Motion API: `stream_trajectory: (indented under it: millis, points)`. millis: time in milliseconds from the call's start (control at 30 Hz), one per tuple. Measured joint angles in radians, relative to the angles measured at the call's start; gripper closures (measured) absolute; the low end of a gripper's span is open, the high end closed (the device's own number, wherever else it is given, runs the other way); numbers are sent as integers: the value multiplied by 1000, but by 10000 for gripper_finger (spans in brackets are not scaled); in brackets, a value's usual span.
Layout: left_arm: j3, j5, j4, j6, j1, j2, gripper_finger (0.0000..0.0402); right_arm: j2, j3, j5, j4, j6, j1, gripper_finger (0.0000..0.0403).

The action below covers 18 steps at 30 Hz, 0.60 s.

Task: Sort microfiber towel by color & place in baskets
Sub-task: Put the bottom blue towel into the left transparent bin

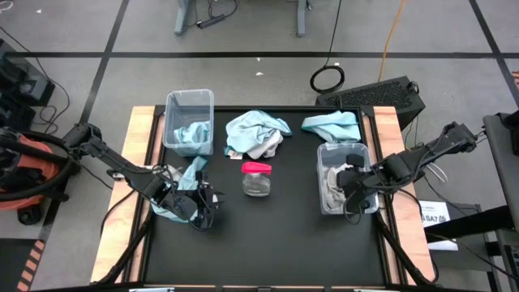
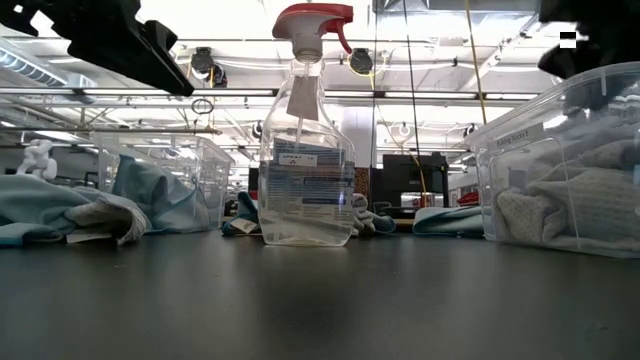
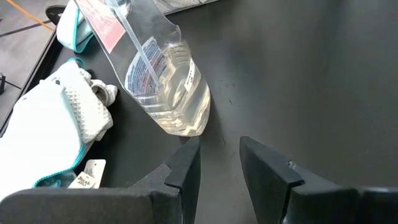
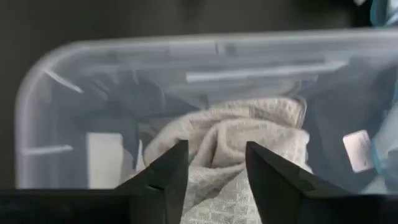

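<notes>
Towels: blue one under left gripper, heap mid-table, another at far edge, white one in right basket. Likely light, limp; pinch raised fold. Left jaws apart, empty. Right gripper jaws apart over white towel.
</notes>
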Motion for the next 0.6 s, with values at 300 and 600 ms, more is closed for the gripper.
stream_trajectory:
  millis: [300, 600]
  points:
    - [0, 2, -69, -3, 0, 0, 281, 0, 114, 16, 0, -60, 1, 213]
    - [0, 30, -253, -122, -1, -36, 281, 0, 196, 17, 9, -111, 1, 206]
